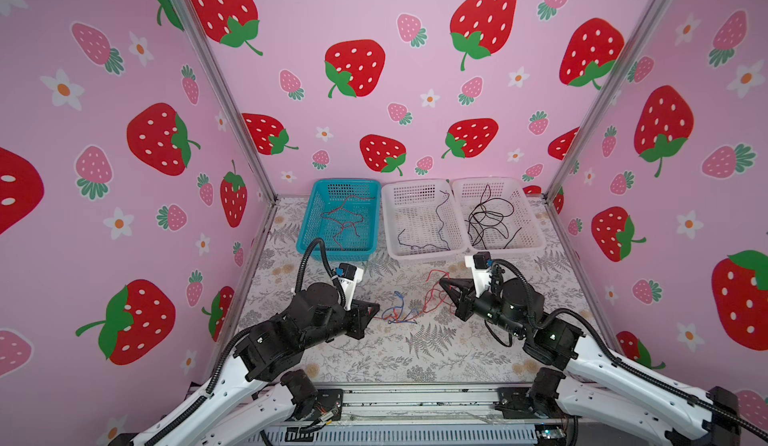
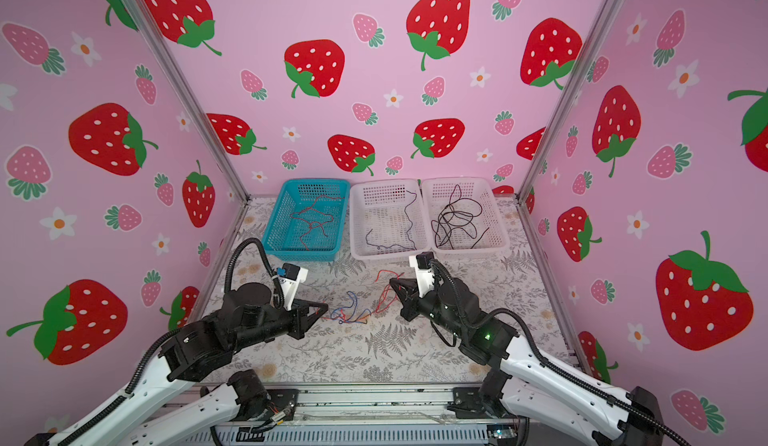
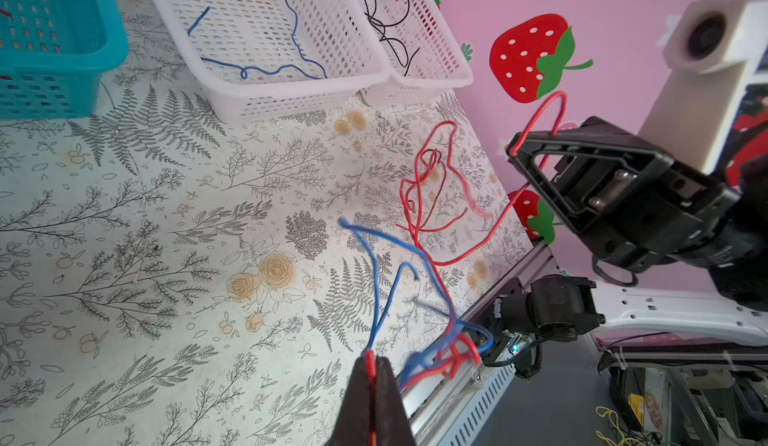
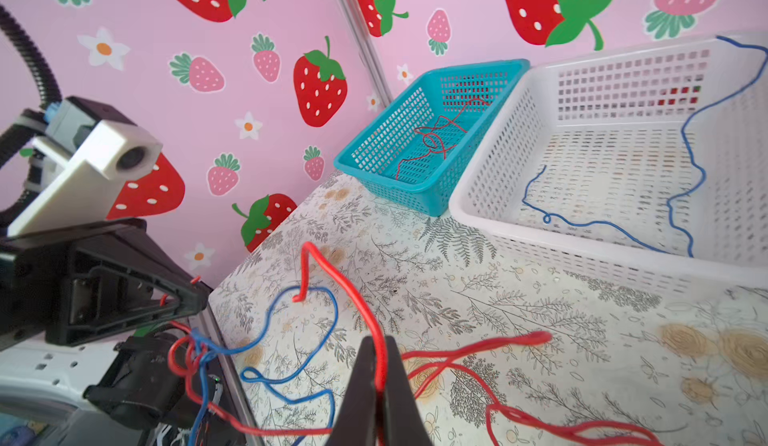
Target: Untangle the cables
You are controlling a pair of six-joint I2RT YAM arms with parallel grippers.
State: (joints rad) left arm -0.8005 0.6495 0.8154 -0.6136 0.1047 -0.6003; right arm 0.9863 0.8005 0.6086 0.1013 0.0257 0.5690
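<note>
Between the two arms, near the middle of the table (image 1: 415,361): hanging in a loose knot, the cables (image 1: 397,319), red cable (image 4: 536,337) crossing blue cable (image 3: 417,361). Clamping shut on a red strand at nine o'clock of the knot with the left gripper (image 1: 376,307). Pinching tight on another stretch of red at two o'clock with the right gripper (image 1: 441,281). Waiting at twelve o'clock: a blue basket (image 1: 305,223) and two white baskets (image 1: 419,252), already holding sorted wire. Judging by looks: thin, limp, nearly weightless, smooth-coated, probably sliding through a weak pinch and catching at crossings. Best gripping one colour only, close to the knot, and easing apart slowly.
</note>
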